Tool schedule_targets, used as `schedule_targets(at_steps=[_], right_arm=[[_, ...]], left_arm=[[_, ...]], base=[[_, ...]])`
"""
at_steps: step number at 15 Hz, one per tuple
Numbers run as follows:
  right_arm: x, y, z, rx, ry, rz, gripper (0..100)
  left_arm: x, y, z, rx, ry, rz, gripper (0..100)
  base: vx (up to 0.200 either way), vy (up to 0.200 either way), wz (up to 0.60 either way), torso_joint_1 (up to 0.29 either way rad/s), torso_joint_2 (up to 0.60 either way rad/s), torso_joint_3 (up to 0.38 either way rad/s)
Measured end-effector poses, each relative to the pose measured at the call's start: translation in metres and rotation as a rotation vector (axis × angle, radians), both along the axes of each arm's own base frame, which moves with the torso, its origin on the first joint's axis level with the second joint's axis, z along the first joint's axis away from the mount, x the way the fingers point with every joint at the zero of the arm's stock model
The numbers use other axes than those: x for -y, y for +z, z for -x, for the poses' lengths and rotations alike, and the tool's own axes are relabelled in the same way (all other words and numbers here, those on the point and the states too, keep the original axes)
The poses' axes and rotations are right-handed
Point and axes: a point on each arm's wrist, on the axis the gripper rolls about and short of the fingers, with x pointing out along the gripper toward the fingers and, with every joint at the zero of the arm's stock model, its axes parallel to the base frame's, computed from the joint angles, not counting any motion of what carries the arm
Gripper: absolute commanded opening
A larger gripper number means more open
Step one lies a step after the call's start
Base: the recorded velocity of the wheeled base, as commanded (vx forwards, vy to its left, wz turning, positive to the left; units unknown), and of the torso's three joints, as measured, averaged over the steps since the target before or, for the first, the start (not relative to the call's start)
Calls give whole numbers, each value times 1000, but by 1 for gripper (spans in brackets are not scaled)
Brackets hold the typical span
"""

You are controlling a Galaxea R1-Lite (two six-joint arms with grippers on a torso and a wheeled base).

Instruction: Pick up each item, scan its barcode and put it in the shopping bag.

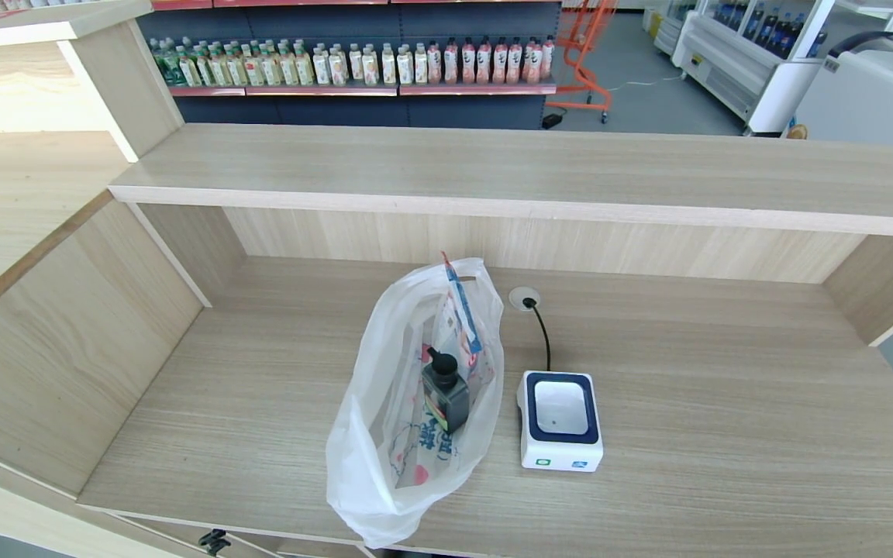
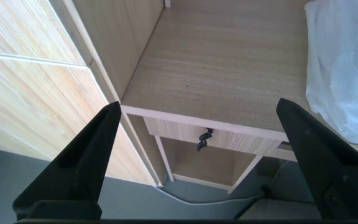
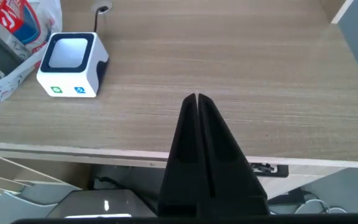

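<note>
Right pincer (image 3: 196, 98); scanner (image 1: 560, 418), bag (image 1: 353, 465) on counter (image 1: 725, 403)

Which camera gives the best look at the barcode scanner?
The head view: the barcode scanner sits whole, seen from above, with its cable clear. The right wrist view catches it whole too, but aslant.

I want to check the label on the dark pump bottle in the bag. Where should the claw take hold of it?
Probably grip the bottle by its flat dark body, just under the pump, coming down from above through the open mouth of the bag. The body shows unobstructed there, while the packet leans close behind it.
</note>
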Motion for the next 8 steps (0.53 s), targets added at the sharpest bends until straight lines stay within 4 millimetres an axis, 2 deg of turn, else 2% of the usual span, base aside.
schedule_targets(at_steps=[6,8], right_arm=[[0,0,0,0,0,0,0],[0,0,0,1,0,0,0]], left_arm=[[0,0,0,0,0,1,100],[0,0,0,-1,0,-5,100]], base=[[0,0,0,0,0,0],[200,-200,0,0,2,5]])
